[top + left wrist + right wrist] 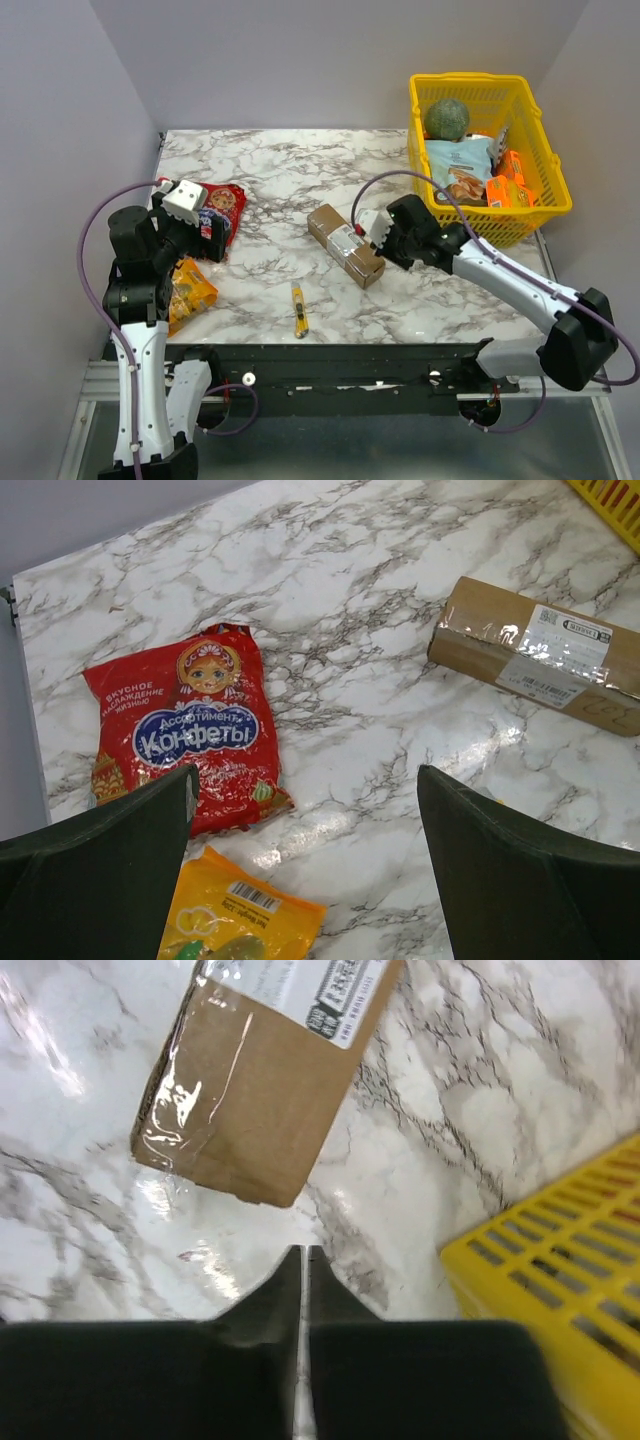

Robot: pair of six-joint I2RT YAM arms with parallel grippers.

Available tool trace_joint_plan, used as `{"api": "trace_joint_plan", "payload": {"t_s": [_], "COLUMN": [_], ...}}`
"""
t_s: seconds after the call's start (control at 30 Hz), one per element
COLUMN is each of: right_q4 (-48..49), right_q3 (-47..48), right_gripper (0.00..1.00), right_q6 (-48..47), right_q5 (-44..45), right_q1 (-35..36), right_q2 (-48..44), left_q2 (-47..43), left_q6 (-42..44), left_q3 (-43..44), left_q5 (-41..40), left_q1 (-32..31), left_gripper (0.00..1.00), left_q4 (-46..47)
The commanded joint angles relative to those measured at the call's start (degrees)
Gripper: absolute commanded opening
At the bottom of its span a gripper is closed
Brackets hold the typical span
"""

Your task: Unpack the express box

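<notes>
So the right pincer (303,1255) is pinched closed, tips just shy of the express box (250,1090), yellow basket (560,1260) close by on the tabletop (450,1090).

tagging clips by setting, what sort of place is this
Likely a lab test bench: two robot arms at a marble-pattern table walled by plain grey panels, with a cardboard box and yellow basket laid out.

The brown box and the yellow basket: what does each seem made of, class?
Brown oblong box: matte cardboard, going by its dull brown faces; glossy clear tape glints across it. Yellow slotted basket: probably moulded plastic, smooth, with even slots.
</notes>
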Motion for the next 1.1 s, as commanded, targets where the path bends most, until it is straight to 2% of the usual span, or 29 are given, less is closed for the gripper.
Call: {"api": "trace_joint_plan", "payload": {"t_s": [0.0,0.07,0.17,0.27,0.33,0.4,0.53,0.7,0.9,1.0,1.07], "right_q4": [-7.3,-8.0,-4.7,-2.7,-2.4,-2.2,-2.7,-3.5,-4.2,-5.8,-6.7], "right_q3": [9.0,14.2,17.2,19.0,19.8,20.9,23.9,26.3,28.3,29.3,29.4], "right_gripper": [0.38,0.47,0.50,0.60,0.63,0.67,0.69,0.75,0.78,0.85,0.84], "right_q6": [8.6,14.7,21.3,27.9,31.5,35.8,39.5,47.1,50.6,53.7,55.4], "right_q5": [-1.1,-5.9,-9.9,-10.5,-12.9,-13.6,-10.5,-7.2,-6.8,-3.3,-0.8], "right_q1": [0.5,1.3,4.0,9.2,12.4,16.1,19.5,21.1,25.4,25.7,25.7], "right_q2": [-4.0,-2.2,3.7,9.9,14.2,17.0,23.3,30.6,36.2,37.9,39.3], "left_q2": [-1.7,-1.9,-1.5,0.8,1.9,3.3,4.1,2.0,1.3,1.2,1.1], "left_q6": [1.4,1.1,0.3,0.8,-0.2,-1.3,0.6,1.7,1.8,1.8,1.8], "left_q3": [-0.1,-0.1,1.8,7.5,11.5,13.5,17.7,16.4,15.7,16.3,16.8], "left_q5": [1.6,1.5,1.1,-3.7,-9.2,-11.0,-12.6,-17.4,-16.5,-15.9,-15.1], "left_q1": [0.4,0.4,0.4,0.4,0.4,0.4,0.4,0.4,0.5,0.5,0.5], "left_gripper": [0.99,0.99,0.99,0.99,0.99,0.99,0.99,0.99,0.99,0.99,0.99], "left_q4": [-3.3,-3.7,-5.0,-8.5,-10.2,-11.5,-15.7,-15.9,-16.5,-17.4,-18.4]}}
